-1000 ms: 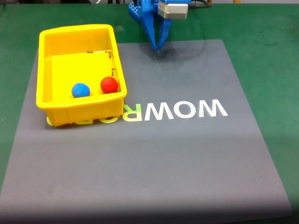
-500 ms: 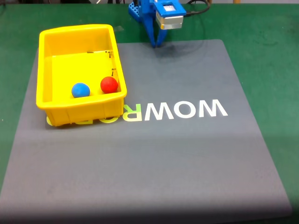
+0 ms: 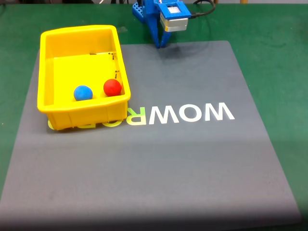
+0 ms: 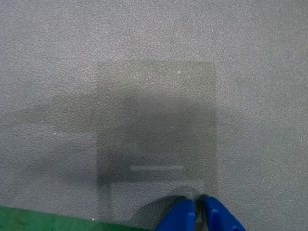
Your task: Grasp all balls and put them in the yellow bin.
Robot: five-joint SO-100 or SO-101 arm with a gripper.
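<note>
Two smooth balls (image 3: pixel 97 90) sit in the ribbed yellow bin (image 3: pixel 77 115); the pincer (image 4: pixel 199 204) is closed, empty.

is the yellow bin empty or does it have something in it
Not empty: the yellow bin holds the blue ball and red ball near its front wall.

A large grey textured rectangular mat (image 3: pixel 192 159) is laid over a green table surface (image 3: pixel 279 43), which is seen along the mat's edges. White and yellow-green block lettering (image 3: pixel 192 113) is printed upside down across the mat. Even lighting is cast, with soft shadows on the mat.
</note>
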